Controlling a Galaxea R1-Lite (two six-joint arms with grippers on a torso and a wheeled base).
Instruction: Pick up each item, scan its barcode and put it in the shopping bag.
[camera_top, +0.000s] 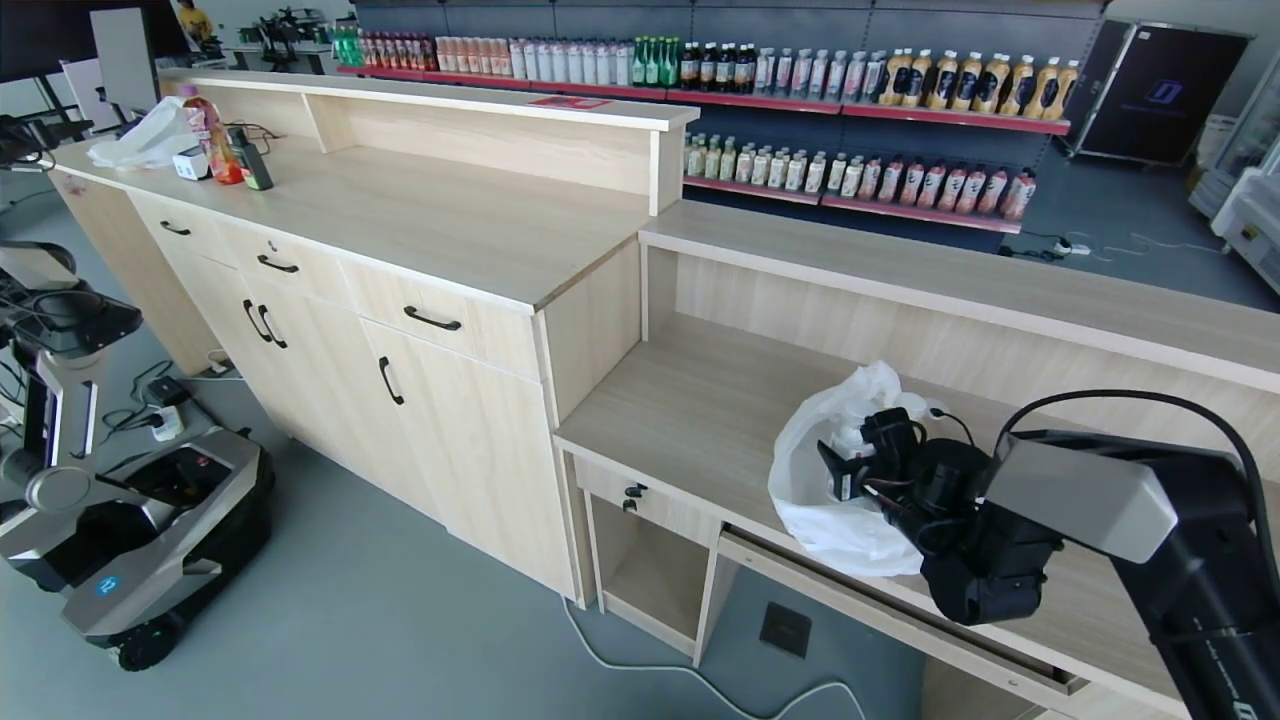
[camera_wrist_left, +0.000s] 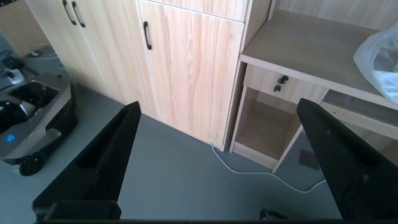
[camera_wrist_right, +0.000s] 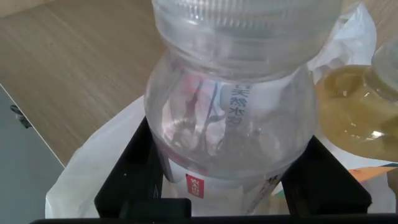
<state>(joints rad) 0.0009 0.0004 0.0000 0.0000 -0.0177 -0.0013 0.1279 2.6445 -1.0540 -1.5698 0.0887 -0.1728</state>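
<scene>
Clear bottle (camera_wrist_right: 230, 112), with a white label and a red tag, held in my right gripper (camera_wrist_right: 227, 194): the two dark fingers (camera_wrist_right: 134, 177) are closed against its sides, about a bottle's width apart, and the bottle stands at the mouth of the white shopping bag (camera_top: 815, 505), whose plastic spreads around it. I cannot tell whether its base touches anything inside. Just beside it, in the bag, lies a second bottle (camera_wrist_right: 351, 115) of yellowish liquid. In the head view the right gripper (camera_top: 862, 455) sits in the bag's opening, and the bag rests on the lower counter (camera_top: 690, 400), near its front edge, to the right. My left gripper (camera_wrist_left: 217, 124) hangs wide open and empty above the grey floor (camera_wrist_left: 186, 168), in front of the cabinet doors (camera_wrist_left: 186, 62). On the taller counter (camera_top: 450, 220), far left (well apart from the bag), stand another white bag (camera_top: 140, 140), an orange bottle (camera_top: 218, 155) and a dark handheld scanner (camera_top: 252, 162).
</scene>
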